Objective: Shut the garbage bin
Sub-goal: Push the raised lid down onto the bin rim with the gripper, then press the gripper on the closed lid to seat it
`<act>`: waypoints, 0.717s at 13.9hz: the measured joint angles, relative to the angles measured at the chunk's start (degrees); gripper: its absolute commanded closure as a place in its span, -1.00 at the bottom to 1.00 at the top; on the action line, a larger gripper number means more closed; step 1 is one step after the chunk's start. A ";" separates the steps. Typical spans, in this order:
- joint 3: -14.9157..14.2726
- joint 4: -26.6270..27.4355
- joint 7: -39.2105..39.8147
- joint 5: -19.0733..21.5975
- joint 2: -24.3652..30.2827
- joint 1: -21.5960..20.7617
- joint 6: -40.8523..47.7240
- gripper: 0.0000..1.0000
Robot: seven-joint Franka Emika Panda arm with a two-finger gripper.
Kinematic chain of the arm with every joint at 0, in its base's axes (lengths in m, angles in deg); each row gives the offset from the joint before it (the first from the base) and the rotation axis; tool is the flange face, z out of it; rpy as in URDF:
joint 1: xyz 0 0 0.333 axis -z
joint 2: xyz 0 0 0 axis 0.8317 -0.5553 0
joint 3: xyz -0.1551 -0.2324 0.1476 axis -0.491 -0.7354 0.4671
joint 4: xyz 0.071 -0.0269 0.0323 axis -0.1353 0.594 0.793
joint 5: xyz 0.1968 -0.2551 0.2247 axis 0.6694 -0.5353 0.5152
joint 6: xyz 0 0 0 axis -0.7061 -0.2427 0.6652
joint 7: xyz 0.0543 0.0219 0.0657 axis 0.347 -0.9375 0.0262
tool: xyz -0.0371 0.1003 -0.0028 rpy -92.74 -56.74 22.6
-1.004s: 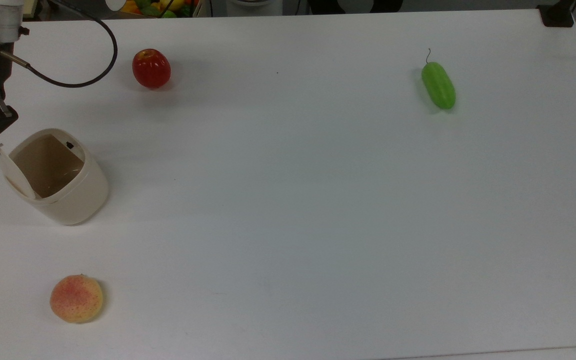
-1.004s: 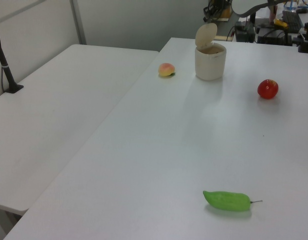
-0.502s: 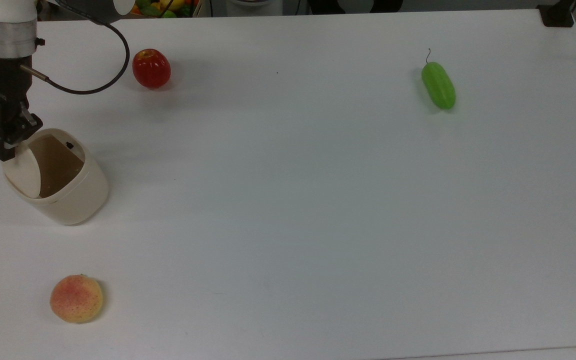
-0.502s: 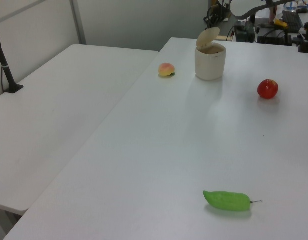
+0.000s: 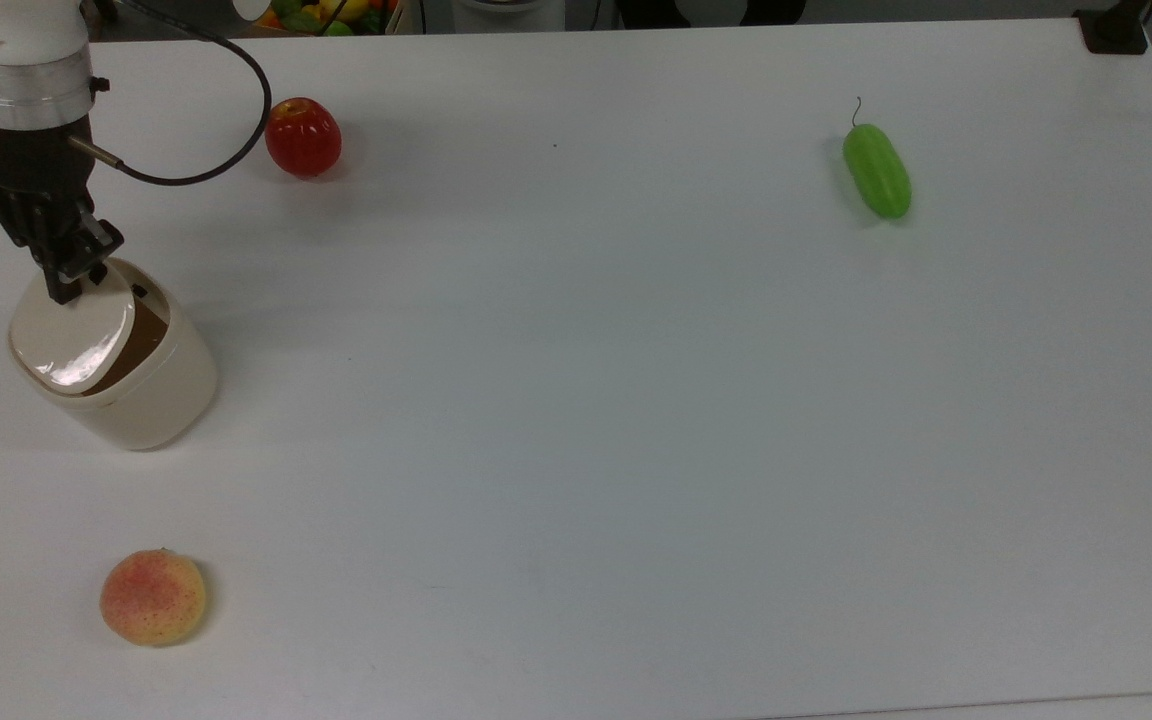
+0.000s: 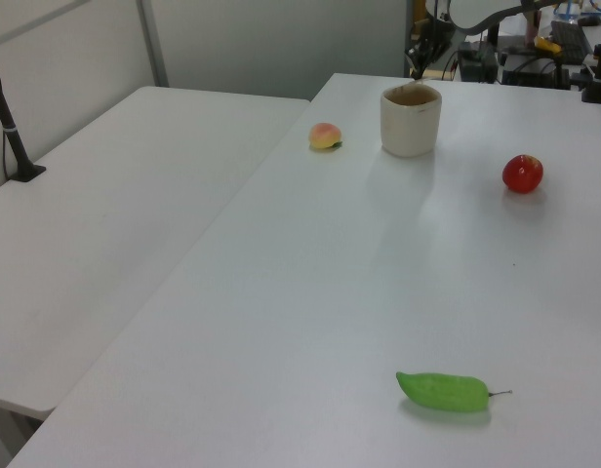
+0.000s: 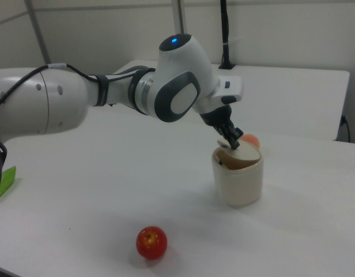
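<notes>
Since drawn together on nothing, served as one blunt pusher: set the gripper (image 5: 74, 280) against the lid (image 5: 74, 332) at its upper edge in the top view, judged a press downward rather than a grasp. Left the lid tilted, almost flat, over the garbage bin (image 5: 151, 400), with a brown gap beside the black button (image 5: 140, 291). Stood upright near the top view's left edge of the table (image 5: 576, 400), between red apple (image 5: 303, 137) and peach (image 5: 153, 597), well apart from both.
</notes>
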 measured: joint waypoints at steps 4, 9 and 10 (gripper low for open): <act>0.35 0.24 -0.26 0.02 -0.04 -1.17 4.01 1.00; 0.32 1.12 -0.38 0.02 -0.31 -1.32 4.19 1.00; 0.31 1.20 -0.38 0.02 -0.36 -1.32 4.19 1.00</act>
